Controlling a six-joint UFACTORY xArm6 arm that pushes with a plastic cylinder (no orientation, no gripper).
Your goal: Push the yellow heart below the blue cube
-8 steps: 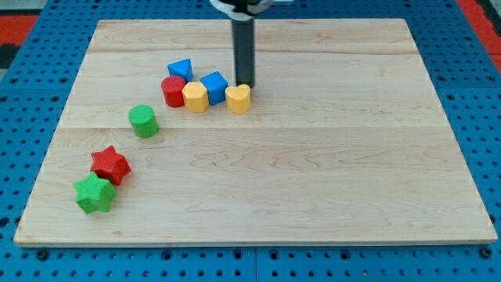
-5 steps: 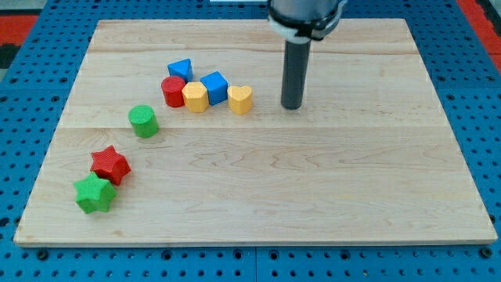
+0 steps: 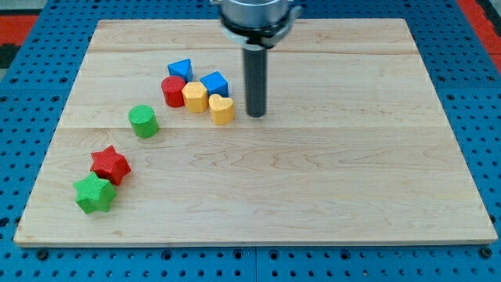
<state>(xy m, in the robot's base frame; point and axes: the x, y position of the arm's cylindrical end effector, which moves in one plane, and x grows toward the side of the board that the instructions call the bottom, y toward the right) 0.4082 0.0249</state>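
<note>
The yellow heart [image 3: 221,110] lies on the wooden board [image 3: 313,172], just below the blue cube [image 3: 214,84] and slightly to its right, touching or nearly touching it. My tip [image 3: 255,114] stands on the board a short way to the view's right of the heart, with a small gap between them. A yellow block [image 3: 195,96] with flat sides sits to the left of the heart, against the blue cube.
A red cylinder [image 3: 173,91] and a blue block [image 3: 180,70] sit left of the cube. A green cylinder [image 3: 143,121] stands further left. A red star [image 3: 109,164] and a green star [image 3: 95,193] lie near the lower left corner.
My tip swung out to the right of the heart, then came back left. The yellow heart has moved left and down, from right of the blue cube to below it.
</note>
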